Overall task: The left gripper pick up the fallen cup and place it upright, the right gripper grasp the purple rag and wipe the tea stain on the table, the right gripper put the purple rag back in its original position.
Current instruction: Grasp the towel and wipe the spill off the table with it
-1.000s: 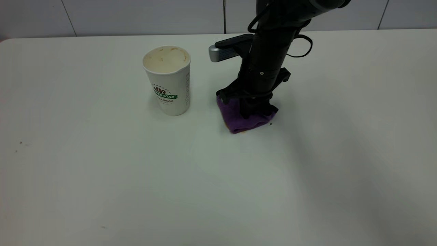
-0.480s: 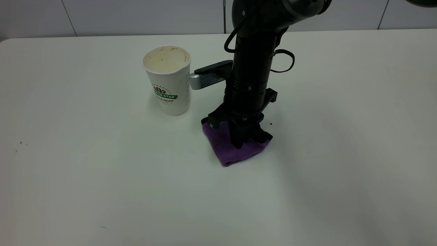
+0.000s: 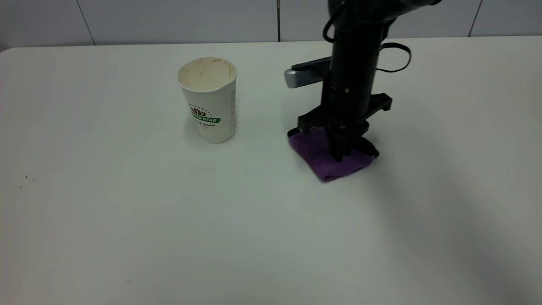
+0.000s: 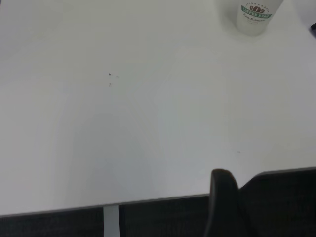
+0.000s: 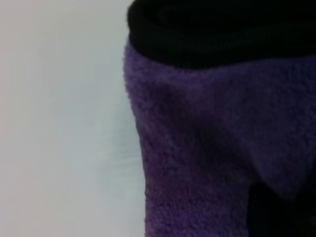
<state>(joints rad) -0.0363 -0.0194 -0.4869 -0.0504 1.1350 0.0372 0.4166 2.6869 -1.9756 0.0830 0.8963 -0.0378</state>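
The cup (image 3: 209, 101) stands upright on the table (image 3: 127, 220), left of centre, its cream-stained mouth up; its lower part also shows in the left wrist view (image 4: 254, 17). My right gripper (image 3: 338, 154) points straight down, shut on the purple rag (image 3: 324, 165), and presses it on the table to the right of the cup. The rag covers the right part of the right wrist view (image 5: 207, 163), with its black edging on one side. No tea stain shows on the table. My left gripper (image 4: 232, 195) is outside the exterior view; only a dark part of it shows in its wrist view, over the table's edge.
A few tiny dark specks (image 3: 25, 178) lie at the table's left side. A tiled wall (image 3: 169, 17) runs behind the table's far edge. The right arm's cable loop (image 3: 398, 55) hangs beside it.
The right gripper dragged the rag toward the front and slightly left, then back toward the right and a little farther away. The cup has not moved.
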